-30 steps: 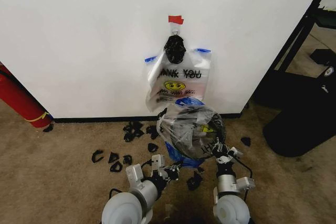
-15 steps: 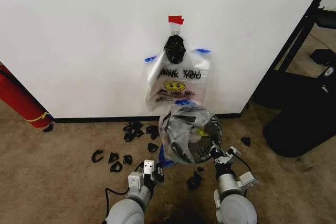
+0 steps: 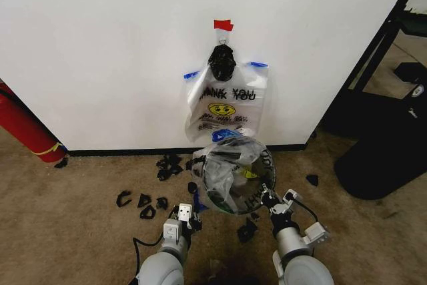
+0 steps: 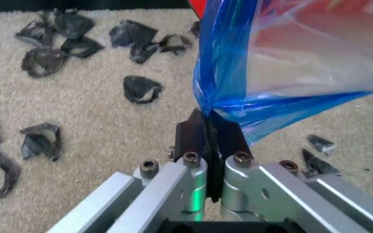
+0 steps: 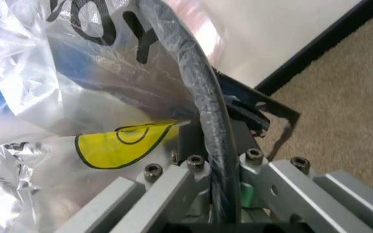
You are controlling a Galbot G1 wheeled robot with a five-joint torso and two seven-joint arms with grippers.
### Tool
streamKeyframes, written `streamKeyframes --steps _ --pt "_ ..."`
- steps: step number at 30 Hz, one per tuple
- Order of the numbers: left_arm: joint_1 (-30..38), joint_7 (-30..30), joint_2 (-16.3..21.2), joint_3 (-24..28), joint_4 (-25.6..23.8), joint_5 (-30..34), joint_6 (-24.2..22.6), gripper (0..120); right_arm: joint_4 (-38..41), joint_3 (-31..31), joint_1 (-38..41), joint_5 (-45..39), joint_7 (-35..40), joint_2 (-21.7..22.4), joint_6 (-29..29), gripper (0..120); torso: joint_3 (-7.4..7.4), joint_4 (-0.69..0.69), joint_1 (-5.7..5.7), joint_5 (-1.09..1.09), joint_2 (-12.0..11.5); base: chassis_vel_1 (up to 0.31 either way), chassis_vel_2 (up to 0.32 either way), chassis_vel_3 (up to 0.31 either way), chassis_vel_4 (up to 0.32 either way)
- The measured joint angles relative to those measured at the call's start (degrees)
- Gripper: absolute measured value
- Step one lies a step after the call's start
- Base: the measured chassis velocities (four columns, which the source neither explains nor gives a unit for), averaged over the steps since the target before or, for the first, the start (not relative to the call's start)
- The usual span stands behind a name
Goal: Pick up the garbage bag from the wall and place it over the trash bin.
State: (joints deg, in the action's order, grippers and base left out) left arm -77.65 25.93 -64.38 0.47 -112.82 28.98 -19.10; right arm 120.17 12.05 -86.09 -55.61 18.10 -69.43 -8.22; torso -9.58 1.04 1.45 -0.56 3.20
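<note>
A: Where is the garbage bag?

B: Draped over the rim of the trash bin on the carpet, just in front of the wall. Its mouth faces up; black print and a yellow smiley show through the film.

A: Left gripper?

B: Fingers pinched tight on a bunched blue fold of the bag, at the bag's left edge.

A: Right gripper?

B: At the bag's right edge. Fingers closed on a dark curved rim wrapped in the clear film; that rim is the trash bin's.

A: Anything else?

B: A second printed bag hangs on the wall under a black knotted lump and red tape. Black scraps lie scattered on the carpet. A red cylinder leans at the left.
</note>
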Motion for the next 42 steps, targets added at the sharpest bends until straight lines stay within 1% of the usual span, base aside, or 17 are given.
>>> streamKeyframes --steps 1,4,6,7,9,12,13,15,18,20,23,26,30,34,38,40,42 --pt "-0.21 -0.59 0.23 -0.05 -0.16 -0.84 0.49 0 -0.22 0.11 0.20 0.08 -0.16 0.01 -0.02 0 0.00 0.00 0.00 0.00 0.00 0.000 0.000 0.000 0.000" --pt "-0.59 -2.13 1.13 -0.62 0.20 -4.81 2.91 13 -2.58 0.58 1.16 1.35 -2.12 0.21 -1.43 0 0.00 -0.01 0.00 0.00 0.00 0.000 0.000 0.000 0.000" --pt "-0.70 -2.75 1.82 -1.25 1.02 -7.33 4.09 19 -5.01 1.10 2.05 2.88 -4.44 0.55 -3.01 0 0.00 0.00 0.00 0.00 0.00 0.000 0.000 0.000 0.000" --pt "-0.70 -2.75 1.82 -1.25 1.02 -7.33 4.09 19 -5.01 1.10 2.05 2.88 -4.44 0.55 -3.01 0 0.00 0.00 0.00 0.00 0.00 0.000 0.000 0.000 0.000" --pt "-0.78 -3.28 2.87 -2.51 2.32 -10.46 4.81 27 -8.52 2.02 3.17 4.25 -8.72 1.56 -4.93 0 0.00 -0.01 0.00 0.01 0.00 0.000 0.000 0.000 0.000" --pt "-0.78 -7.66 4.74 -4.55 5.12 -17.68 9.49 43 -11.73 2.54 3.95 4.41 -13.18 3.15 -5.43 0 0.00 -0.01 0.00 0.00 0.00 0.000 0.000 0.000 0.000" --pt "-0.78 -7.66 4.74 -4.55 5.12 -17.68 9.49 43 -11.73 2.54 3.95 4.41 -13.18 3.15 -5.43 0 0.00 -0.01 0.00 0.00 0.00 0.000 0.000 0.000 0.000" --pt "-0.89 -9.70 5.58 -5.20 5.86 -19.73 11.02 49 -12.35 2.77 4.17 4.27 -14.28 3.65 -5.45 0 0.00 -0.01 0.00 0.01 0.00 0.000 0.000 0.000 0.000" --pt "-0.64 -10.29 5.67 -5.48 6.45 -19.79 12.79 63 -12.53 2.89 4.32 3.91 -14.86 3.69 -5.47 0 0.00 -0.01 0.00 0.00 0.00 0.000 0.000 0.000 0.000" --pt "-0.58 -10.32 5.60 -5.49 6.48 -19.67 13.06 67 -12.53 2.89 4.35 3.74 -14.84 3.59 -5.53 0 0.00 -0.01 0.00 0.00 0.00 0.000 0.000 0.000 0.000" --pt "-0.30 -10.09 4.28 -5.78 6.22 -18.97 15.80 80 -12.43 2.40 4.42 3.15 -13.09 2.39 -6.26 0 0.00 0.00 0.00 0.00 0.00 0.000 0.000 0.000 0.000" --pt "-0.29 -8.74 3.16 -6.65 4.95 -19.61 16.09 93 -12.43 1.87 4.56 2.52 -10.95 1.16 -6.89 0 0.00 0.00 0.00 0.00 0.00 0.000 0.000 0.000 0.000" --pt "-0.84 -7.96 3.24 -7.14 4.10 -20.70 14.66 100 -12.18 1.83 4.93 0.23 -8.73 -0.11 -6.96 0 0.00 0.00 0.00 0.00 0.00 0.000 0.000 0.000 0.000" --pt "-1.31 -8.44 3.67 -7.53 4.61 -22.06 13.08 100 -11.68 1.94 5.21 -1.33 -7.25 -0.98 -7.15 0 0.00 0.00 0.00 0.00 0.00 0.000 0.000 0.000 0.000" --pt "-2.84 -14.92 4.67 -8.02 4.62 -22.45 10.94 100 -9.14 2.18 5.09 -5.43 -4.13 -1.48 -6.23 0 0.00 0.00 0.00 0.00 0.00 0.000 0.000 0.000 0.000" --pt "-3.56 -19.17 4.62 -8.07 4.62 -22.41 12.33 100 -7.71 2.22 4.88 -7.20 -2.61 -1.78 -5.32 0 0.00 -0.01 0.00 0.00 0.00 0.000 0.000 0.000 0.000" --pt "-3.75 -21.18 4.34 -8.08 4.76 -22.42 13.88 100 -7.19 2.22 4.78 -7.79 -2.18 -1.95 -4.97 0 0.00 -0.01 0.00 0.00 0.00 0.000 0.000 0.000 0.000"
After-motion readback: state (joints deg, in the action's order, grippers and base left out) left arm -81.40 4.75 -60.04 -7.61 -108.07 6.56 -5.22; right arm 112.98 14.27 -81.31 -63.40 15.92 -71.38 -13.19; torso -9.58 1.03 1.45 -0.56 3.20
